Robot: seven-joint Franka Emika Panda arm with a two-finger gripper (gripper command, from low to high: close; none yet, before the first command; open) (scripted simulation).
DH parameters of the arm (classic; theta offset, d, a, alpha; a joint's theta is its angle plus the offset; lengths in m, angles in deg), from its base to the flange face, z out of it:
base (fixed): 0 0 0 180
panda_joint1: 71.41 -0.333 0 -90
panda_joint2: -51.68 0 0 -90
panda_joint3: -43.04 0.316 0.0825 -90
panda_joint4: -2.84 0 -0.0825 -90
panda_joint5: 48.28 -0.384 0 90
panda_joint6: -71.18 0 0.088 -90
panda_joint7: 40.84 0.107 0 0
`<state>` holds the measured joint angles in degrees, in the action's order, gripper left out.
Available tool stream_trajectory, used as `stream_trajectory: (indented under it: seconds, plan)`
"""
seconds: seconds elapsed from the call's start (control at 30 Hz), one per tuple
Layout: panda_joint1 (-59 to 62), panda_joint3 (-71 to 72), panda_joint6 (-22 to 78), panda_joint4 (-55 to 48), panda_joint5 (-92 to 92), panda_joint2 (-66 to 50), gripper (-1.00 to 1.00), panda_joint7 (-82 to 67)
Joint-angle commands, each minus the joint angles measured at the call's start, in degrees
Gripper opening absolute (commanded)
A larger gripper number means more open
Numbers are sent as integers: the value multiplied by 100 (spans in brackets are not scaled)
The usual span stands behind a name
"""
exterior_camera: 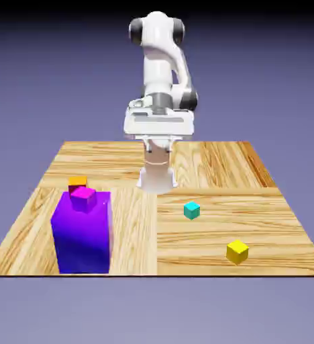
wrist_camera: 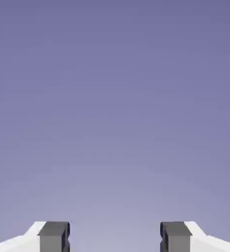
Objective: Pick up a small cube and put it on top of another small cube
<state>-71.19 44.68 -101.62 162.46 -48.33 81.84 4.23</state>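
Observation:
The small yellow cube sits on the wooden table near the front edge, toward the exterior view's right. A small teal cube lies a little behind it, nearer the middle. My gripper hangs high over the far middle of the table, well away from both cubes. In the hand view my gripper stands open, its two grey fingertips wide apart with only the blue-violet backdrop between them. No cube shows in the hand view.
A big purple block stands at the front of the exterior view's left. A small magenta cube rests on top of it, and a small orange cube shows just behind it.

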Motion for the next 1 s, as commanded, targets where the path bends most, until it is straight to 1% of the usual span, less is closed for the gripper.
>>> stream_trajectory:
  seconds: [0.0, 0.97]
  plan:
    - [75, 136, 101, -114, -4, -208, 0, 217]
    - [2253, 4085, 3014, -3427, -131, -6230, 0, 6496]
